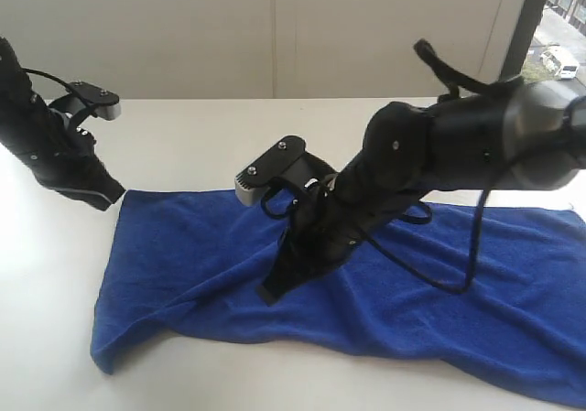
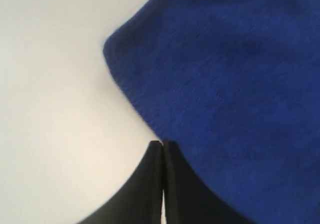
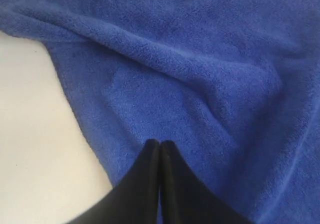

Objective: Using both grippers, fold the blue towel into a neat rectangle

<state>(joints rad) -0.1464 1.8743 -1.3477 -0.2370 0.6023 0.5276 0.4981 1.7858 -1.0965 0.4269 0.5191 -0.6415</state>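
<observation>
Pre-fold stage. Towel (image 1: 439, 283) lies spread on the counter (image 1: 183, 132), beneath the shut right claw (image 1: 273, 292) and just beside the shut, empty left claw (image 1: 108, 194). Next, both should open and pinch an edge.

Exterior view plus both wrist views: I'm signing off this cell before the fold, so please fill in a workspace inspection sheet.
Surface: white table, matte, no marks seen.
Job's things: blue towel spread lengthwise, rumpled, not yet folded.
Clutter: nothing seen.
Hands: left hand shut at the towel's far-left corner; right hand shut, tips above the towel's middle.
Cables: black cables loop from the right arm over the towel.
Surroundings: pale wall behind; window at right.
</observation>
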